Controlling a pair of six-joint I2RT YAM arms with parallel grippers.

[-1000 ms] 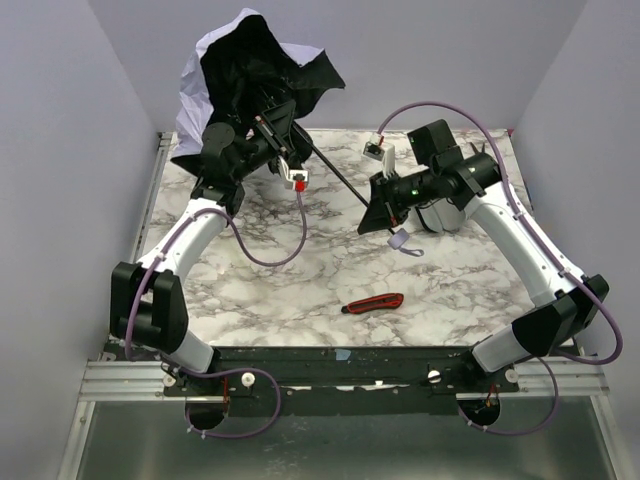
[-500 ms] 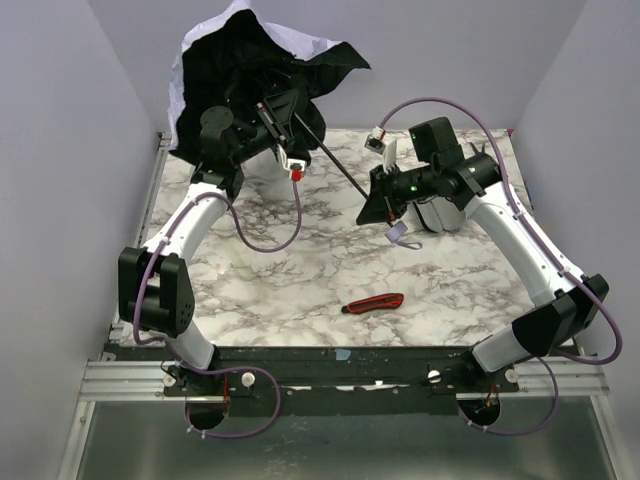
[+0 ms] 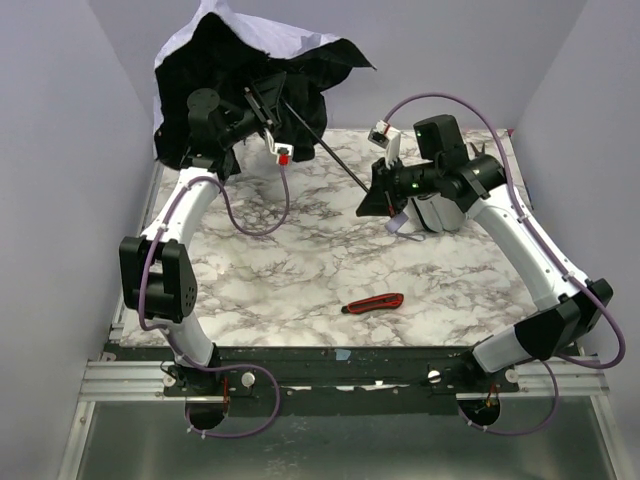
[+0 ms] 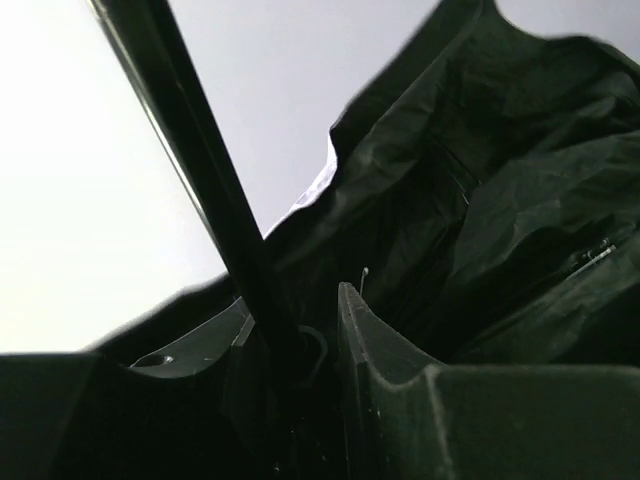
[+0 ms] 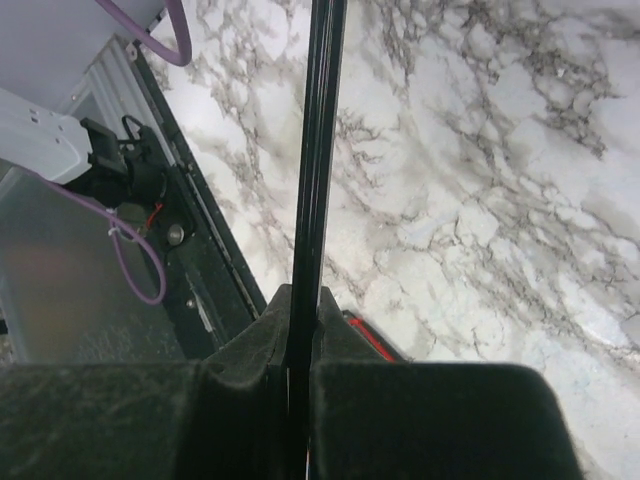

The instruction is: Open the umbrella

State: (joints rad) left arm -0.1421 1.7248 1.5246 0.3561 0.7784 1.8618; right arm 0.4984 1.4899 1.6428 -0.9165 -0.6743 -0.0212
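Note:
The umbrella's canopy, black inside and pale lilac outside, hangs part-spread above the table's far left corner. Its thin black shaft slants down to the right. My left gripper is up inside the canopy, loosely around the shaft. In the left wrist view the shaft runs between the fingers, with black canopy folds behind. My right gripper is shut on the shaft's lower end. In the right wrist view the shaft is pinched between the pads. The handle is hidden; a lilac strap hangs below.
A small red-and-black utility knife lies on the marble table near the front middle; its tip shows in the right wrist view. A pale object sits under the right arm. Lilac walls enclose the table on three sides.
My left arm has lifted and swung back to the left, sliding up the shaft. The canopy has risen and spread wider. My right gripper has held the shaft almost still.

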